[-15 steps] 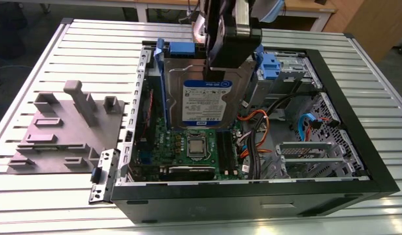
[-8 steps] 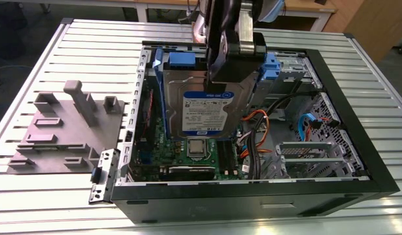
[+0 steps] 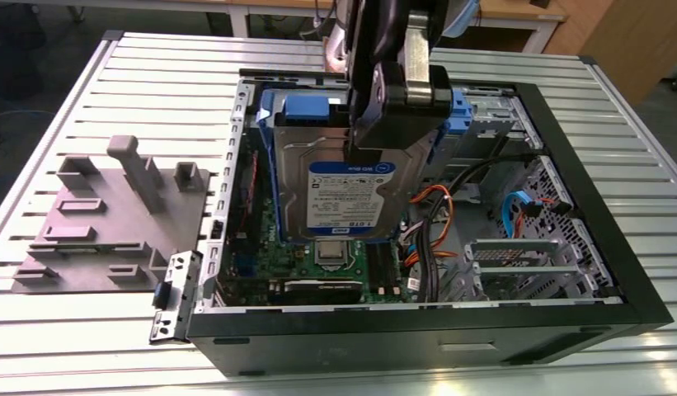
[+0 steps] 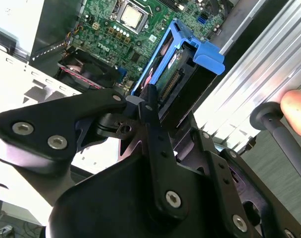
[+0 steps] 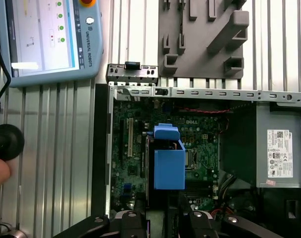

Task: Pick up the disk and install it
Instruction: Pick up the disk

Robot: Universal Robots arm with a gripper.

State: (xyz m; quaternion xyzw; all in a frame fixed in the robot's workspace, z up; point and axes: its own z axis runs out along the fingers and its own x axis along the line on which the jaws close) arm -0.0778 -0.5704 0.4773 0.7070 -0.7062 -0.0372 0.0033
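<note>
The disk [image 3: 350,198] is a silver hard drive with a white-and-blue label and blue side rails. It hangs tilted over the open computer case [image 3: 602,272], above the motherboard [image 3: 329,266]. My gripper [image 3: 391,140] is shut on its upper end. In the second wrist view the black fingers [image 4: 149,99] clamp the disk [image 4: 176,64] by its connector end. In the first wrist view the disk [image 5: 169,168] is seen end-on in its blue frame, just beyond my gripper [image 5: 165,215].
A grey fixture plate [image 3: 107,219] lies on the slatted table on the exterior view's left. Orange and blue cables [image 3: 429,227] and a drive cage crowd the case. A grey power supply [image 5: 279,153], a teach pendant [image 5: 46,39] and a person's finger [image 4: 296,111] are close by.
</note>
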